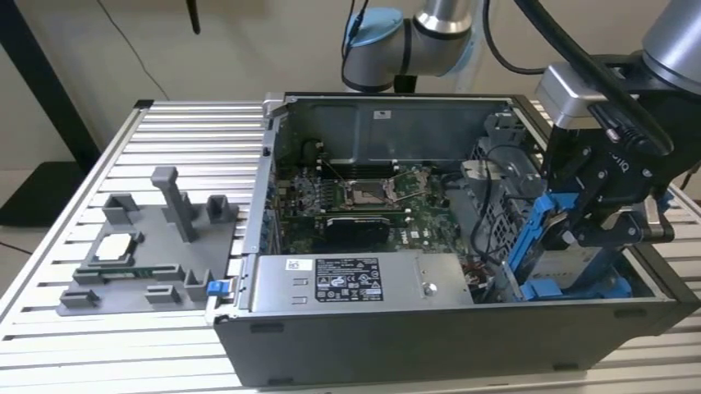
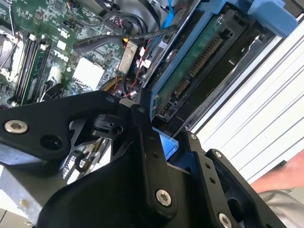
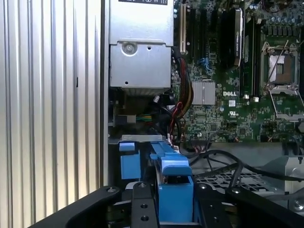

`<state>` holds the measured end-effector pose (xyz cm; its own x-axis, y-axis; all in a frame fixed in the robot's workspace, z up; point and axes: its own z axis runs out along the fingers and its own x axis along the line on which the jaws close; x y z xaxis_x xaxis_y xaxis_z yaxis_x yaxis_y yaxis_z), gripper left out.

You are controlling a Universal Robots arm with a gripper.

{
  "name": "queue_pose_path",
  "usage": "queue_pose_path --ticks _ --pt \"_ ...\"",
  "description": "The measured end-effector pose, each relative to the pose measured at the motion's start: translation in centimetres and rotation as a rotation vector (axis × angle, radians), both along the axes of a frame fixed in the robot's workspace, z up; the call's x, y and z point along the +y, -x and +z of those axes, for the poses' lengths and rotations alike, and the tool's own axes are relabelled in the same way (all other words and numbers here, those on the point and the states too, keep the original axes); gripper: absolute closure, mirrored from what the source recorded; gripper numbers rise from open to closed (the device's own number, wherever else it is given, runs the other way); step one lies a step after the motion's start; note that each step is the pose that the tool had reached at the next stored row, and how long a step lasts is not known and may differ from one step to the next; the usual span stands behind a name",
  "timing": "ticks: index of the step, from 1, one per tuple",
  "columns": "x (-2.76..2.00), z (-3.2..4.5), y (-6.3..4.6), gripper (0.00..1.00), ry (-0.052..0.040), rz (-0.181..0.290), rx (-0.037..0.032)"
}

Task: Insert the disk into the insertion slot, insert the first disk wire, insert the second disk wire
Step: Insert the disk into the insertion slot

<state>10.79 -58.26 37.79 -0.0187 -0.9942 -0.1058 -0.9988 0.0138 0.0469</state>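
The disk [image 1: 561, 264], silver-grey in a bright blue carrier [image 1: 536, 234], stands on edge at the exterior view's right end of the open computer case. My gripper [image 1: 609, 223] is shut on the carrier's upper edge. The disk's lower part sits among the blue fittings [image 1: 575, 287] of the insertion slot, beside the grey perforated cage [image 1: 495, 209]. In the first wrist view the blue carrier [image 3: 175, 187] is clamped between my black fingers [image 3: 141, 209]. The second wrist view shows the disk's green board and connector [image 2: 195, 64] beyond the gripper [image 2: 173, 156].
A grey power supply box with a sticker [image 1: 350, 283] lies along the case's near side, with the motherboard [image 1: 362, 201] behind it. Black and coloured cables [image 3: 178, 111] hang near the cage. A grey fixture with parts [image 1: 143, 246] stands on the slatted table. A person's arm [image 2: 285, 183] is close.
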Motion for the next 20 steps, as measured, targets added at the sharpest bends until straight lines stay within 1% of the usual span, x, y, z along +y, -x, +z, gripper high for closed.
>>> queue_pose_path --ticks 2,3,13,15,18,19,20 --pt "0.01 0.13 0.0 1.0 -0.0018 0.0 0.0" --pt "0.0 0.18 0.0 0.0 -0.002 0.0 0.0002" --pt "0.0 0.24 0.0 0.0 -0.0028 0.0 0.0003" --pt "0.0 0.55 0.0 0.0 -0.006 0.0 0.0002" --pt "0.03 1.08 0.0 0.0 -0.0146 0.0 0.0003" --pt "0.09 1.17 0.0 0.0 -0.0181 0.0 -0.0003" --pt "0.18 1.21 0.0 0.0 -0.0219 0.0 -0.0029"
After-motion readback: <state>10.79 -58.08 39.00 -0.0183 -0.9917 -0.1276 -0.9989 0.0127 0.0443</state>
